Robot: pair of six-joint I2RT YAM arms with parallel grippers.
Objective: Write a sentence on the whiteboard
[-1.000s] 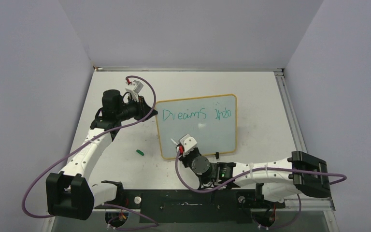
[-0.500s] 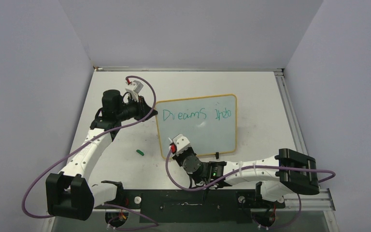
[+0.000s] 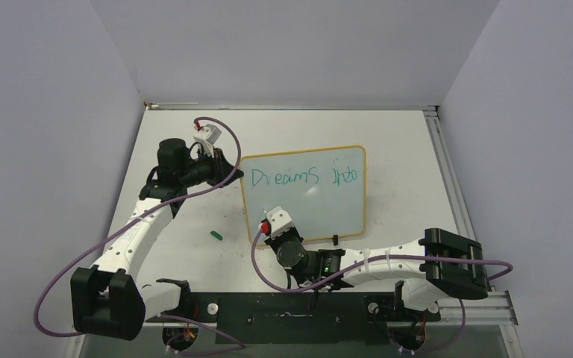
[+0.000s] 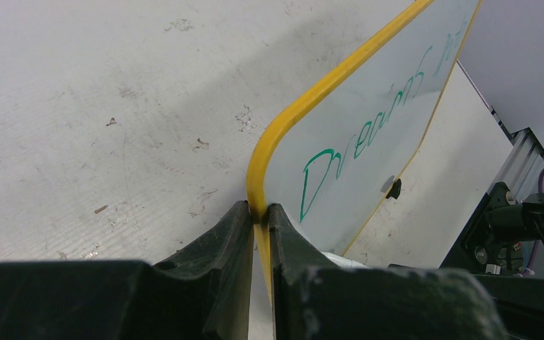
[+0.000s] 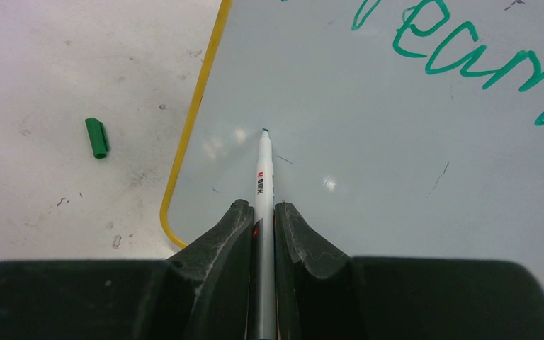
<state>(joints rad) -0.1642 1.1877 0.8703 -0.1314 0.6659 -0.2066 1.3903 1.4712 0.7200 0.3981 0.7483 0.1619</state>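
Gripping the marker (image 5: 263, 170) along its fingers, the right end effector (image 5: 261, 211) aims the tip at the whiteboard's (image 5: 411, 184) blank lower-left area, directly below the sentence (image 5: 460, 64). The left end effector (image 4: 258, 212) clamps the whiteboard's left edge.

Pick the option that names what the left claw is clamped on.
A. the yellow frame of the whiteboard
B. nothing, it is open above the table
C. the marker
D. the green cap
A: in the left wrist view the left claw is pinched on the yellow frame of the whiteboard near its corner. The marker sits in the right claw, and the green cap lies loose on the table.
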